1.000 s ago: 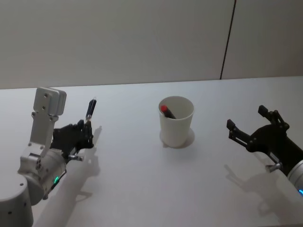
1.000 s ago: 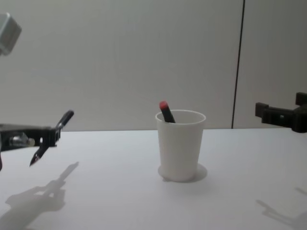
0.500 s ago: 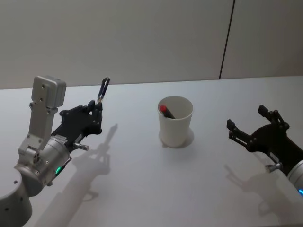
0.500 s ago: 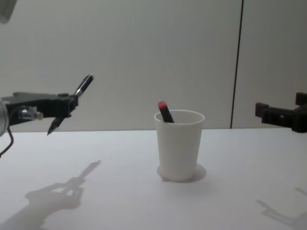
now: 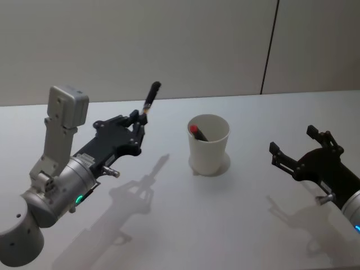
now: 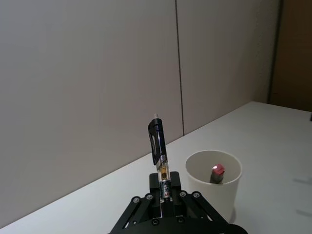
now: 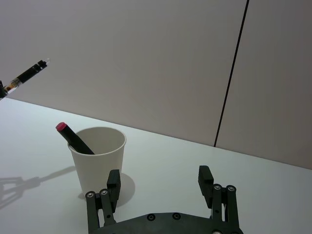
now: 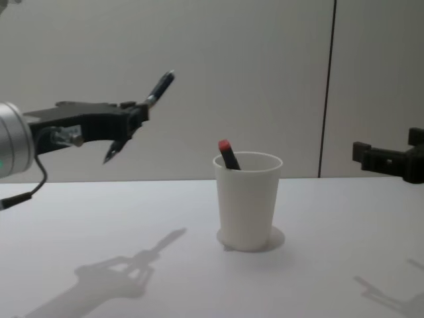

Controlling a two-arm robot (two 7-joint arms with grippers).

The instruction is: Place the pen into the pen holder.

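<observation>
My left gripper (image 5: 139, 122) is shut on a black pen (image 5: 151, 95), which it holds tilted in the air, to the left of the pen holder and higher than its rim. The pen holder is a white paper cup (image 5: 209, 147) standing upright mid-table. In the chest view the pen (image 8: 161, 85) slants up toward the cup (image 8: 246, 207), still well left of it. The left wrist view has the pen (image 6: 158, 148) upright between the fingers with the cup (image 6: 214, 187) just beyond. My right gripper (image 5: 292, 139) hovers open and empty to the cup's right.
A dark marker with a red cap (image 5: 198, 132) leans inside the cup, also seen from the chest as the red-capped marker (image 8: 228, 154). The white table (image 5: 180, 225) is bare around the cup. A grey wall with a dark vertical seam (image 5: 270, 48) stands behind.
My left arm has risen and swung right, carrying the pen up from near the table toward the cup. The right gripper and the cup have not moved.
</observation>
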